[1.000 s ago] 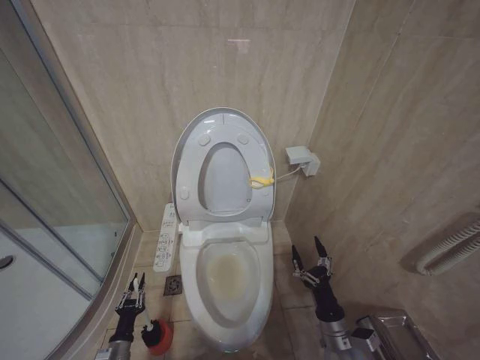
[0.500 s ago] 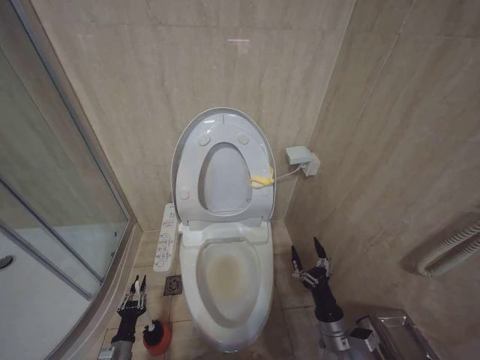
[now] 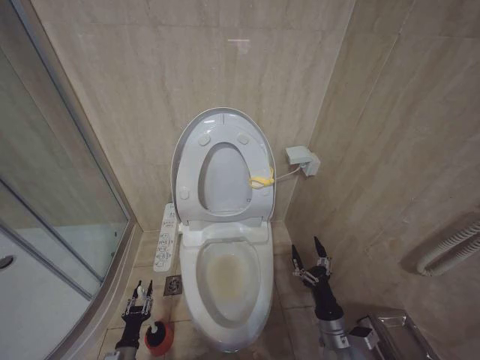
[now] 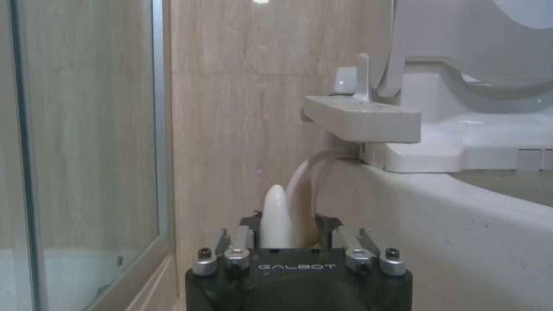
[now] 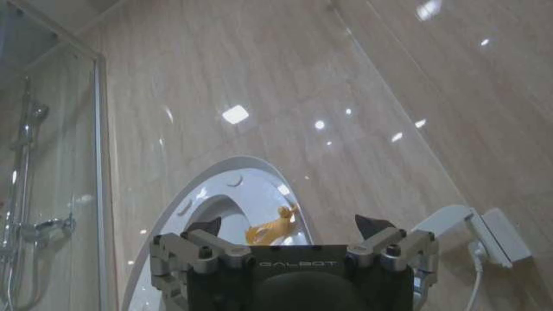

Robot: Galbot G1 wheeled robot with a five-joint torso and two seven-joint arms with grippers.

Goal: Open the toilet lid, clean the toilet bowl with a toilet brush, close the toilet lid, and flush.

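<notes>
The toilet lid (image 3: 223, 127) stands upright against the wall with the seat ring raised in front of it. A yellow loop (image 3: 261, 180) hangs at its edge. The toilet bowl (image 3: 225, 281) lies open with a brownish-yellow stain inside. The toilet brush (image 3: 154, 328) sits in its red holder cup (image 3: 160, 337) on the floor left of the bowl. My left gripper (image 3: 140, 289) is nearly closed around the white brush handle just beyond the cup, low beside the bowl (image 4: 467, 214). My right gripper (image 3: 305, 253) is open, right of the bowl, and faces the lid (image 5: 233, 188).
A glass shower enclosure (image 3: 67, 225) closes off the left side. The white button-panel arm (image 3: 166, 236) runs along the bowl's left, with a floor drain (image 3: 174, 285) below it. A wall box (image 3: 302, 160) and a hose (image 3: 450, 251) are on the right, a metal frame (image 3: 397, 334) at the lower right.
My left gripper has moved down a little, ending closer to the red cup. The right arm and the toilet have not moved.
</notes>
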